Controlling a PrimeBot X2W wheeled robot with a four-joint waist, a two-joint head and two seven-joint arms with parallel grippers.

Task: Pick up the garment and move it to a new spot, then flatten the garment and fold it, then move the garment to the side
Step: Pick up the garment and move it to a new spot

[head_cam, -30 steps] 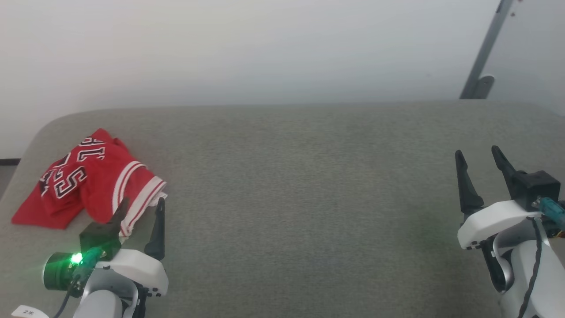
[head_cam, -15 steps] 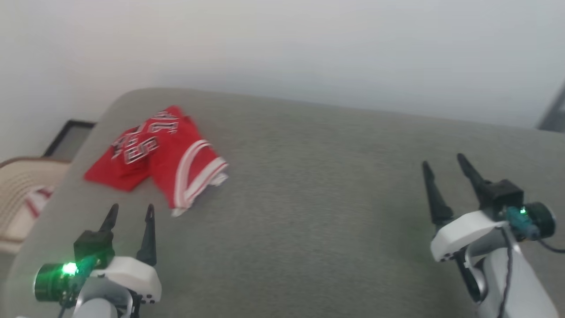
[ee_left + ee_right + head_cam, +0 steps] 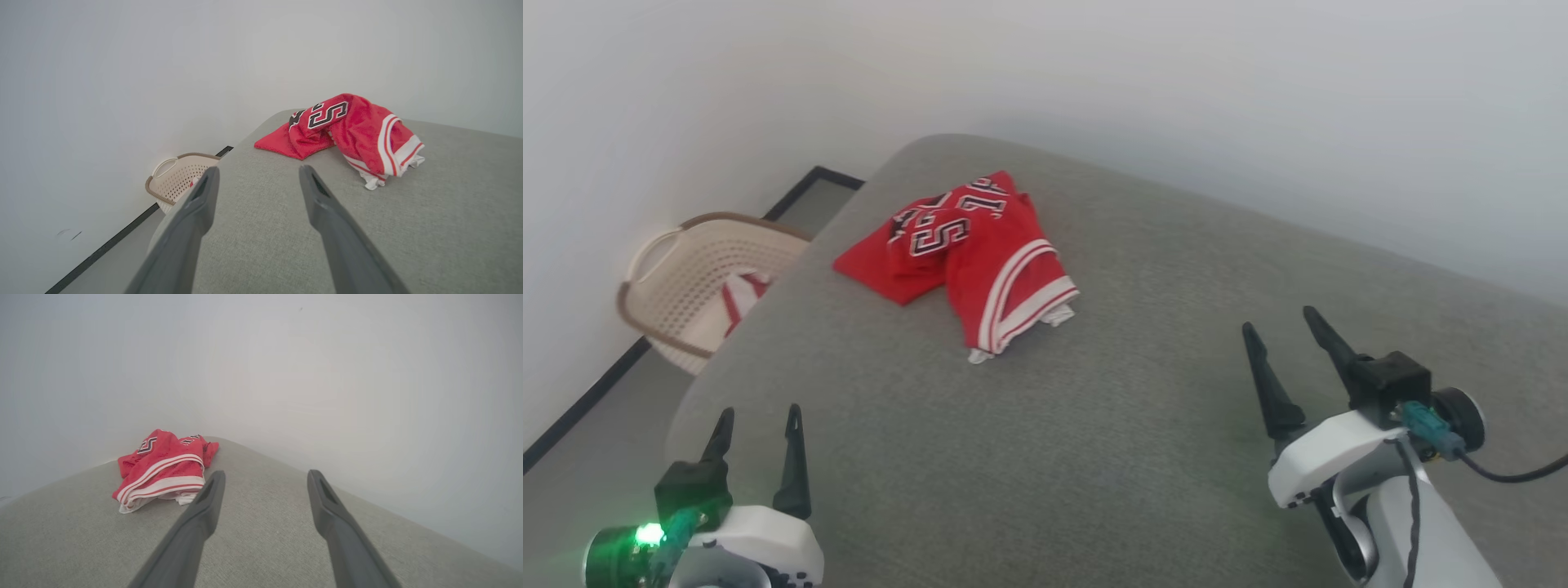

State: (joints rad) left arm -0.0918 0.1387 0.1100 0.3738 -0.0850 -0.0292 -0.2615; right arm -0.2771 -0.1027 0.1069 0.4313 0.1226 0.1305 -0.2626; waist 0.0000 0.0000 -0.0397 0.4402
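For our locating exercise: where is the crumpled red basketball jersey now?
In the head view, the red basketball jersey lies near the grey fabric surface's far left corner, ahead of the left claw; a cream perforated basket sits further left.

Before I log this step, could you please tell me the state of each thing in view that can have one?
red basketball jersey: crumpled in a heap on the grey table, not held.
left pincer: open, empty, apart from the jersey.
right pincer: open, empty, apart from the jersey.
laundry basket: upright on the floor beside the table, with a white-and-red cloth inside.
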